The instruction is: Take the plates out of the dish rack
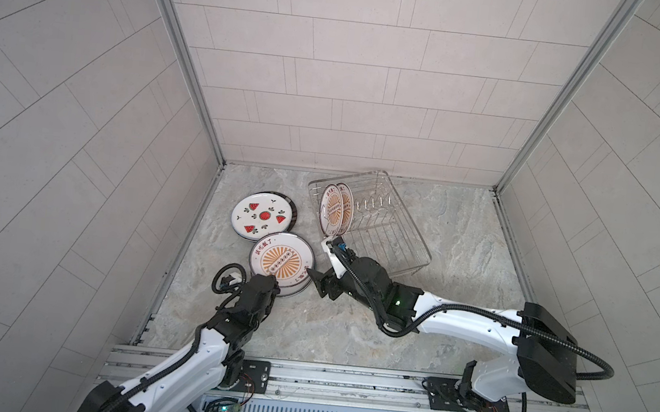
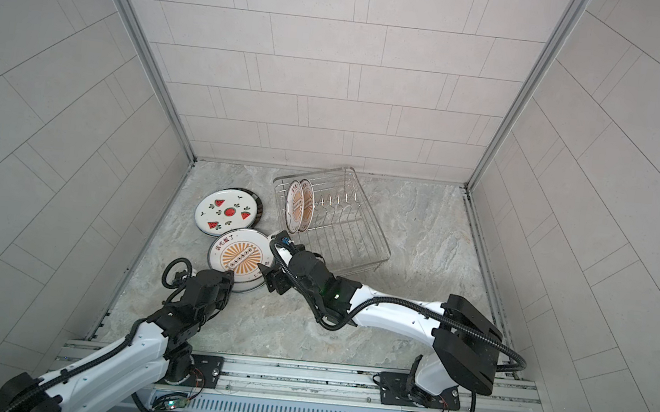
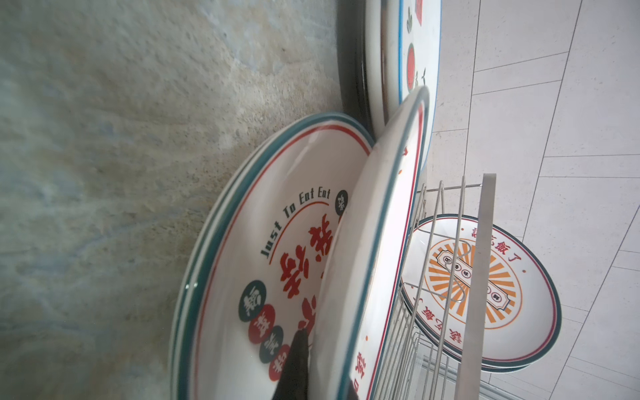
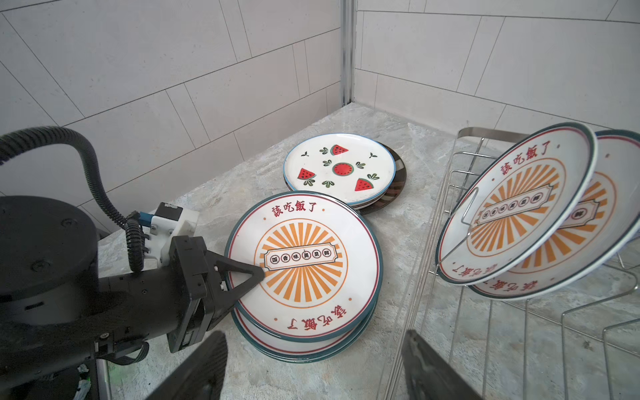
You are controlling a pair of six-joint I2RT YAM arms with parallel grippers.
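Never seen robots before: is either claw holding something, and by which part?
The left gripper pinches the top sunburst plate by its rim, on the side nearest that arm. The right gripper is open and holds nothing.

In both top views the left arm reaches from the lower left corner up toward the middle. The left gripper [image 1: 271, 281] has its jaws clamped on the near rim of the top sunburst plate [image 1: 281, 261], one finger lying across its face. The right arm bends at a raised elbow on the right and stretches low leftward to the centre. The right gripper [image 1: 314, 284] holds nothing, its jaws spread wide and its fingers [image 4: 194, 370] well apart.
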